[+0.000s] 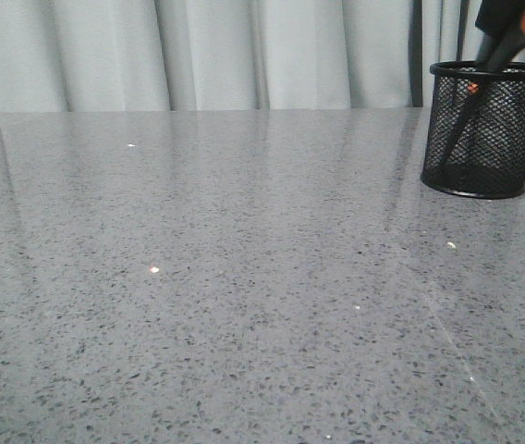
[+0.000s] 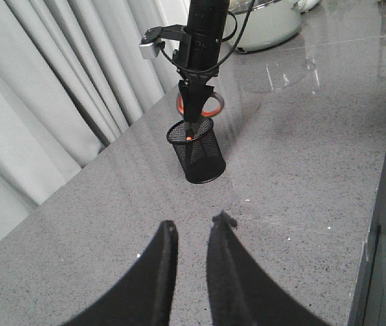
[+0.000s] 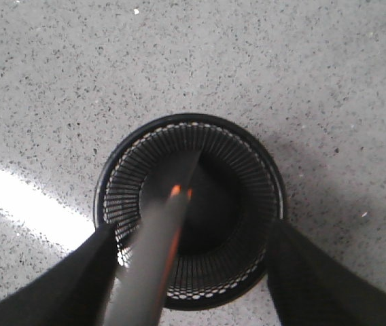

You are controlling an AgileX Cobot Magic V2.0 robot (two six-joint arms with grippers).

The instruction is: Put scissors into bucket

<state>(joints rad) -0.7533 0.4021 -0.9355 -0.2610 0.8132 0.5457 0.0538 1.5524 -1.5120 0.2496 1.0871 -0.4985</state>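
Observation:
The black wire-mesh bucket (image 1: 484,129) stands on the grey table at the far right; it also shows in the left wrist view (image 2: 198,153) and from above in the right wrist view (image 3: 247,204). The scissors (image 1: 512,37) stand tilted in it, blades down inside and the orange-lined handles (image 2: 210,105) above the rim. My right gripper (image 3: 191,229) hangs straight above the bucket, its fingers (image 3: 84,272) spread wide on either side of the scissors' shaft (image 3: 149,265), which leans close to one finger. My left gripper (image 2: 194,227) is open and empty, high over the table, well short of the bucket.
Pale curtains (image 1: 207,51) hang behind the table's far edge. A white pot (image 2: 268,24) stands on the table beyond the bucket. The table's side edge (image 2: 376,204) runs along one side in the left wrist view.

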